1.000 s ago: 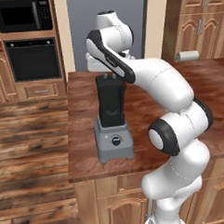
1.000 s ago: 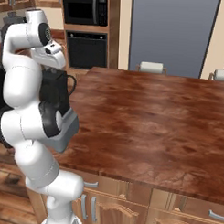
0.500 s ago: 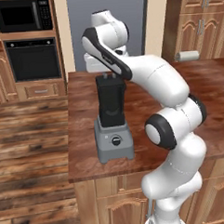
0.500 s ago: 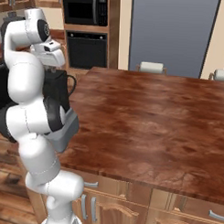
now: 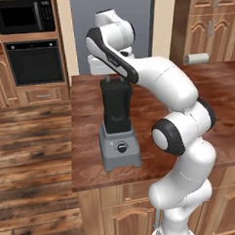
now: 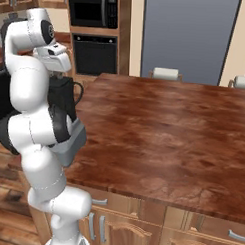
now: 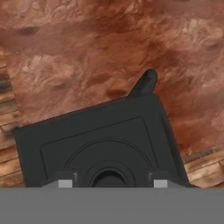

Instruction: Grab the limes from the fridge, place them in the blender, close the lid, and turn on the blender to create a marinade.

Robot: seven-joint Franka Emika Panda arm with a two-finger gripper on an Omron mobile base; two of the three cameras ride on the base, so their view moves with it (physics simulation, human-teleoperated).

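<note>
Wood counter (image 5: 86,131): hand (image 7: 109,183) has parted (above lid (image 7: 100,144)).

Your jaws hang directly over the blender (image 5: 119,124), which stands on the desk (image 6: 164,131) close to its left edge. The lid (image 7: 103,144) sits on top of the jar, right beneath the jaws in the hand view, and the jar's handle (image 7: 143,84) sticks out from the lid's far corner, away from the jaws. Below the jaws, the blender's dial (image 5: 121,148) faces the near edge of the desk. Behind the jaws, past the desk's far edge, stands the fridge (image 5: 112,29). To the left of the fridge, the microwave (image 5: 21,14) sits above the wall oven (image 5: 34,63). Far right of the jaws, a stool's backrest shows behind the desk's back edge.
</note>
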